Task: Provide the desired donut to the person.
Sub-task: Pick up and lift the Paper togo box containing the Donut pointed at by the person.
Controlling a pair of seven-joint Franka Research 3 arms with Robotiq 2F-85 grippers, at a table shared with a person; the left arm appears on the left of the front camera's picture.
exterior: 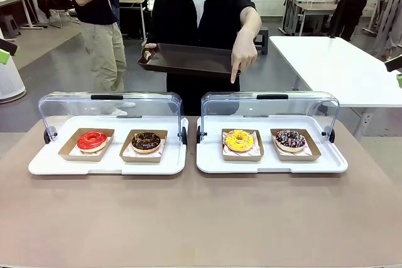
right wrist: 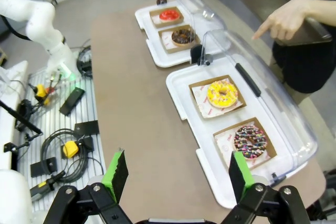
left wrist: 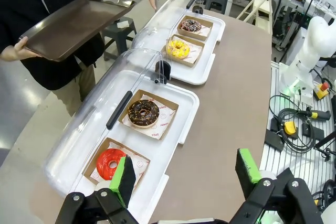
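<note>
Across the table, the person (exterior: 201,10) holds a dark serving tray (exterior: 188,59) in one hand. Their other hand (exterior: 242,61) points a finger down towards the yellow donut (exterior: 239,140). That donut sits in a cardboard box on the right white tray (exterior: 270,166), beside a sprinkled chocolate donut (exterior: 290,139). A red donut (exterior: 92,140) and a chocolate donut (exterior: 146,141) lie on the left white tray (exterior: 107,166). My left gripper (left wrist: 185,170) hangs open high off to the left, well away from the red donut (left wrist: 110,163). My right gripper (right wrist: 177,176) is open too, high off to the right, well away from the sprinkled donut (right wrist: 251,141).
Both clear dome lids (exterior: 107,108) (exterior: 270,105) are swung back towards the person. A bystander (exterior: 100,17) stands at the back left, and a white table (exterior: 339,67) at the back right. Cables and controllers (right wrist: 63,145) lie beside the table's end.
</note>
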